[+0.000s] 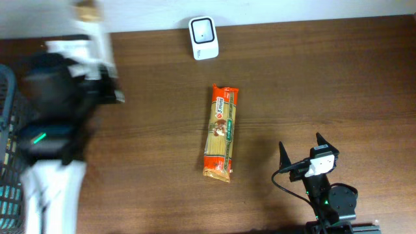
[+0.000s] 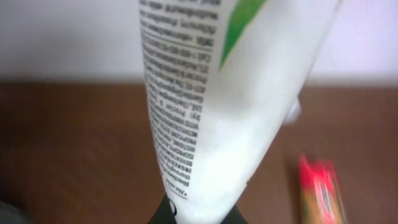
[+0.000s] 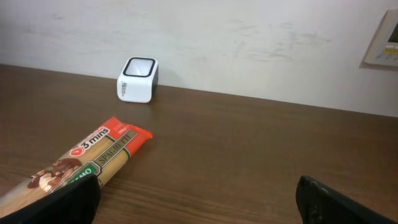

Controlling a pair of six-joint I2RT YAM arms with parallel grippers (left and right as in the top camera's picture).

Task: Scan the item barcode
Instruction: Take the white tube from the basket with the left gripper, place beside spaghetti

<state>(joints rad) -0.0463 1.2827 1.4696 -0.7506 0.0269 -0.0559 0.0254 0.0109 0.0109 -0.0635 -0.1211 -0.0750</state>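
Observation:
My left gripper (image 2: 199,214) is shut on the narrow end of a white tube (image 2: 217,93) with small black print and a green mark. It fills the left wrist view. In the overhead view the tube (image 1: 96,36) is a motion-blurred shape lifted at the far left, well left of the white barcode scanner (image 1: 203,38) at the table's back edge. No barcode can be made out on it. My right gripper (image 1: 305,156) rests open near the front right, nothing between its fingers (image 3: 68,202). The scanner (image 3: 138,79) stands far ahead of it.
An orange spaghetti pack (image 1: 221,133) lies lengthwise mid-table, also seen as a blurred spaghetti pack (image 2: 320,190) and beside my right gripper's left finger as the spaghetti pack (image 3: 81,165). A dark mesh basket (image 1: 10,130) sits at the left edge under my left arm.

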